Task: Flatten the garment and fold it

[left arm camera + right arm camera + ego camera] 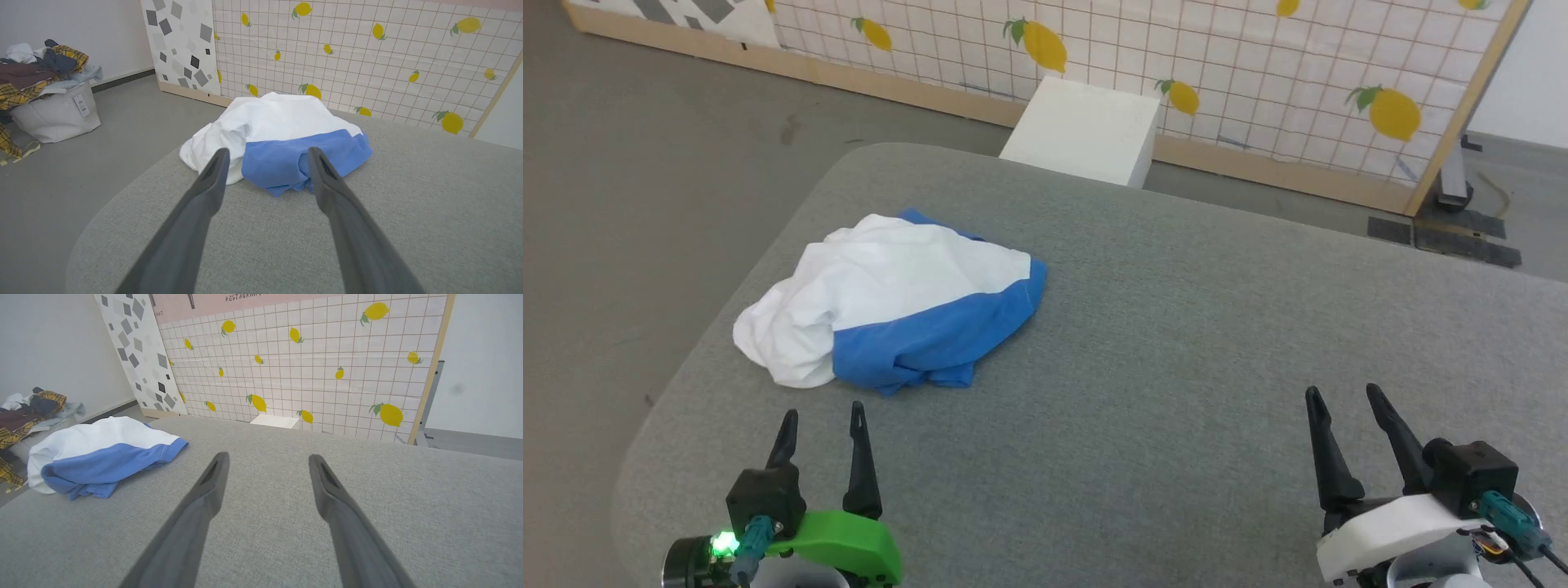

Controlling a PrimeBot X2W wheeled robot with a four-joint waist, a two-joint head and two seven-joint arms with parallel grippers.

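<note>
- L gripper [822, 408]: over the near-left edge of the table [1192, 343], fingers apart, nothing btwn them.
- R gripper [1342, 389]: over the near-right edge, fingers apart too, empty; well apart from the L one.
- Table is a grey padded top w/ a rounded near-left corner. There is a broad bare stretch across the middle & whole right side, up to the far edge.
- Garment [890, 302]: crumpled heap on the table's left half, just ahead of the L gripper, not touching it. White part lies up & toward the left edge, blue part toward near side & centre. In the L wrist view it sits straight ahead of the fingers.
- Heap's white bulge lies close to the left edge; past that edge is grey floor [645, 163].
- Laundry bin [55, 116] on the floor off the left side, piled w/ mixed clothes, well apart from the table.
- White box [1086, 126] just beyond the far edge, about mid-way along, in front of the wall panel.
- Lemon-print grid panel [1258, 73] w/ wood frame runs behind the far edge; speckled panel [179, 45] stands at its left end.
</note>
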